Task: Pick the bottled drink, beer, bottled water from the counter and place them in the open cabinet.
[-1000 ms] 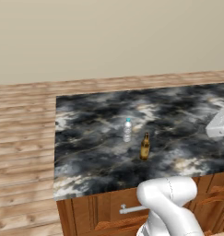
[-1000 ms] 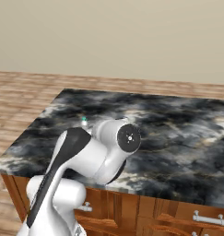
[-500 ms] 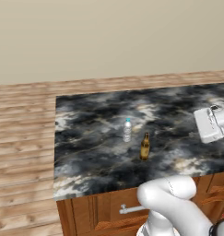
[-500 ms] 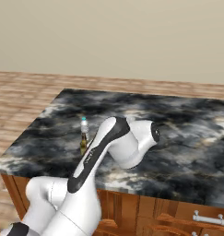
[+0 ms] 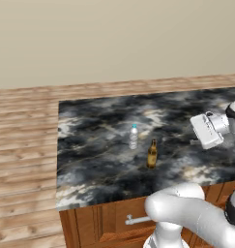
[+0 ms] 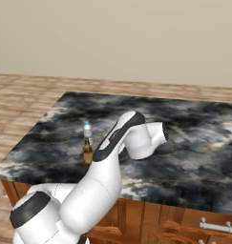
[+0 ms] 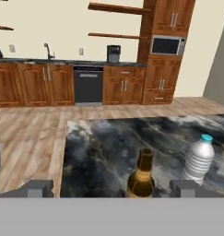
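Change since earlier: my arm has swung further out over the table [image 5: 99, 189]; in the left base view my hand now sits well inside the right edge of the picture, where half a second ago it was closer to that edge; in the right base view my forearm has turned aside, so the beer [image 6: 88, 151] and the bottled water [image 6: 87, 129] behind it stand uncovered; both bottles are where they were.
End effector: my end effector [image 7: 112, 188] is spread wide with nothing between the fingers; one dark fingertip [image 7: 37, 188] shows low on the left of the hand view, the other low on the right.
Beer: upright amber bottle [image 5: 152, 154] on the marbled table; in the hand view it [image 7: 141, 177] stands ahead of me, between my fingertips and nearer the right one, not touched.
Bottled water: upright clear bottle [image 5: 133, 136] just beside the beer, apart from it; in the hand view it [image 7: 198, 159] is to the right of the beer.
Edges: both bottles stand mid-slab, well in from the front edge and the left edge.
Open room: bare stone lies all round the pair; wooden floor [image 5: 22, 160] runs beyond the left edge; far kitchen cabinets [image 7: 35, 85] line the wall in the hand view.
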